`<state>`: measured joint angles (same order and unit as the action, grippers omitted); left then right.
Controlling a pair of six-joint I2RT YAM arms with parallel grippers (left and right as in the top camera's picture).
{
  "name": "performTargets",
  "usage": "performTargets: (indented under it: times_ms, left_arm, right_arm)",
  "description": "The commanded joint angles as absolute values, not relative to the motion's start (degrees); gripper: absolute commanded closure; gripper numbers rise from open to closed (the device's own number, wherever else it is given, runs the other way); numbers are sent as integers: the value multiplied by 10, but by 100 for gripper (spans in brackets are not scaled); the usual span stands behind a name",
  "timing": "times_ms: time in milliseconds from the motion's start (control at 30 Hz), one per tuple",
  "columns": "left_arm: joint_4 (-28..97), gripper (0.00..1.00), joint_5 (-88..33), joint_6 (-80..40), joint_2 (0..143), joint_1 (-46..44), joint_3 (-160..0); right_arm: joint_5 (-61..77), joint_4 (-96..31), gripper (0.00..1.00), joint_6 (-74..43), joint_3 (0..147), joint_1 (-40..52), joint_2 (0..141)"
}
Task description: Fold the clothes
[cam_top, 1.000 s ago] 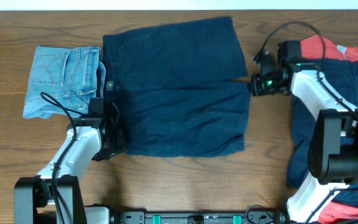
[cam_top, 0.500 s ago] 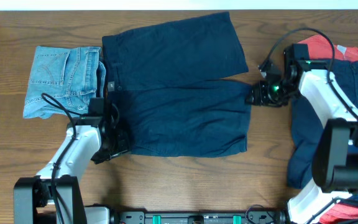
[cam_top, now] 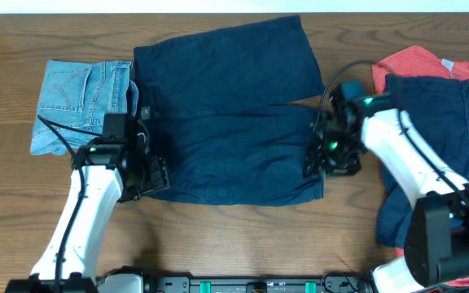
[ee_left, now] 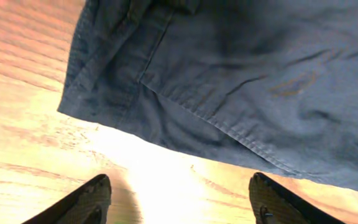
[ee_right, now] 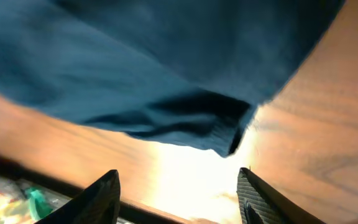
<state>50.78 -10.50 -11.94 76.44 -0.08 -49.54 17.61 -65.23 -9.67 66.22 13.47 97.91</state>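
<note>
Both grippers hang released and empty at the near corners of the navy shorts.

The left gripper (ee_left: 179, 196) has its jaws spread wide over bare wood, just short of the waistband corner of the shorts (cam_top: 234, 122). The right gripper (ee_right: 179, 186) is spread the same way at the rumpled hem corner of the near leg. The shorts lie flat mid-table, waistband toward the left arm, with a narrow split between the legs. They are plain woven cloth with stitched seams and soft creases. Folded light denim (cam_top: 80, 102) touches the waistband. Beyond the right arm a navy garment (cam_top: 438, 114) lies over a coral-red one (cam_top: 414, 61), out to the edge. The wooden table (cam_top: 234, 236) is open in front of the shorts.
</note>
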Motion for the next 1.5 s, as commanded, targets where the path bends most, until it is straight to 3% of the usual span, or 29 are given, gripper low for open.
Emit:
performTargets:
  times_ms: [0, 100, 167, 267, 367, 633, 667, 733, 767, 800, 933, 1067, 1233, 1467]
  left_arm:
    - [510, 26, -80, -105, 758, -1, -505]
    - [505, 26, -52, -105, 764, -1, -505]
    - [497, 26, -46, -105, 768, -1, -505]
    - [481, 27, -46, -105, 774, -1, -505]
    - [472, 26, -46, -105, 775, -1, -505]
    - [490, 27, -46, -101, 775, -1, -504]
    - [491, 26, -47, -101, 775, -1, -504]
    - [492, 26, -47, -101, 775, -1, -504]
    - [493, 26, -49, -101, 775, -1, -504]
    - [495, 26, -50, -102, 775, -1, -504]
    - [508, 26, -53, -101, 775, -1, -504]
    - [512, 27, -58, -101, 775, -1, -502]
    - [505, 53, -58, -101, 775, -1, -491]
    - [412, 56, -101, -101, 775, -1, -423]
  right_arm:
    - [90, -632, 39, -214, 610, 150, 978]
    - [90, -585, 40, -229, 568, 151, 978]
    - [112, -549, 48, -227, 547, 151, 978]
    - [166, -521, 78, -189, 538, 151, 978]
    - [189, -526, 98, -146, 540, 151, 972]
    - [67, -696, 99, -216, 545, 133, 922]
    - [64, -705, 95, -219, 545, 133, 917]
    - [64, -712, 48, -219, 545, 134, 914]
    - [63, -712, 39, -218, 545, 133, 914]
    - [59, -712, 36, -218, 545, 133, 914]
    - [41, -679, 42, -218, 545, 123, 913]
    - [70, -572, 68, -206, 545, 99, 903]
    - [183, -442, 89, -152, 545, 60, 888]
    - [168, -347, 90, -166, 545, 39, 912]
